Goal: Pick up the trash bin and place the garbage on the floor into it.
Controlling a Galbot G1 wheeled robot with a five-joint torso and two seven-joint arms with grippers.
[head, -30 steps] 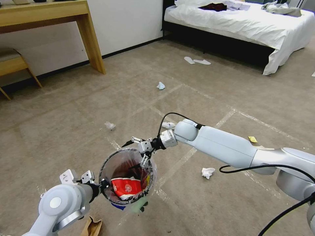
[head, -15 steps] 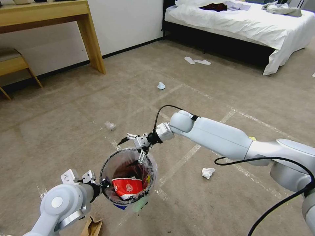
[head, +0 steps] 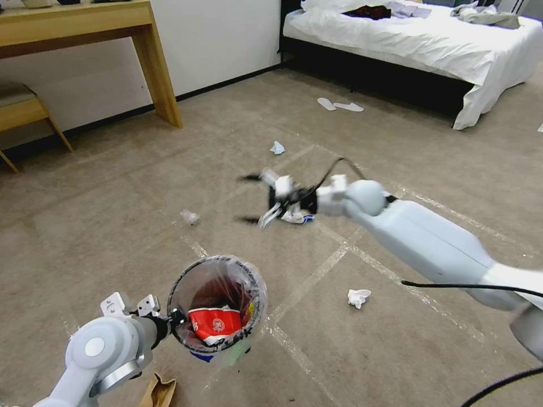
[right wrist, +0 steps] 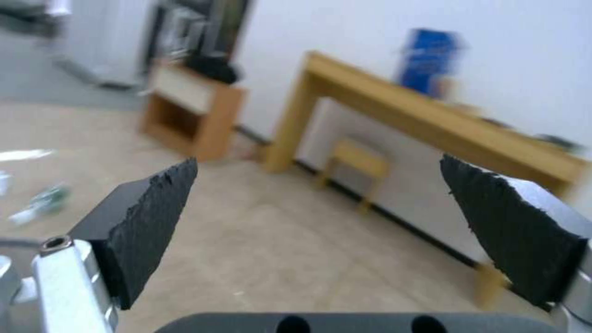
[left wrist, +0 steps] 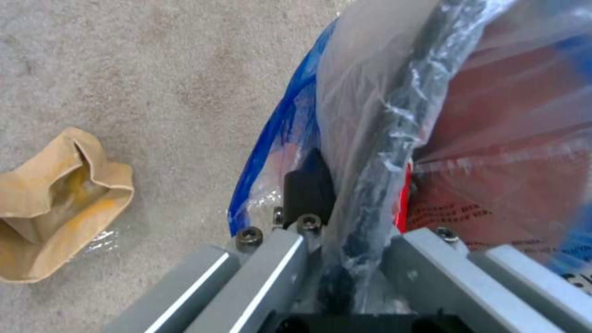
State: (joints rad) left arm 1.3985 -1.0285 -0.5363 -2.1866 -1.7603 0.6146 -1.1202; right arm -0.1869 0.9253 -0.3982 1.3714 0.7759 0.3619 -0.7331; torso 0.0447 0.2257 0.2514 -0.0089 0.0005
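Observation:
The trash bin (head: 218, 282), round with a clear liner and a dark reddish inside, hangs low over the floor (head: 113, 186). My left gripper (head: 174, 320) is shut on its near rim; the left wrist view shows the fingers clamping rim and liner (left wrist: 360, 185). A red-and-white cup (head: 216, 326) lies inside the bin. My right gripper (head: 249, 199) is open and empty, up in the air beyond the bin, its pads (right wrist: 148, 217) wide apart. Garbage lies around: white tissues (head: 358, 297) (head: 276, 148), a small scrap (head: 189, 216), a wrapper (head: 295, 217) and torn brown cardboard (head: 158, 391) (left wrist: 55, 203).
A wooden desk (head: 85, 28) and a stool (head: 22, 110) stand along the far left wall. A bed (head: 424, 51) fills the far right, with white slippers (head: 339, 105) on the carpet before it. Tape lines cross the carpet.
My right gripper has left the bin's far rim, rising and swinging away to the far side while turning. The bin stays in my left gripper, hardly moved.

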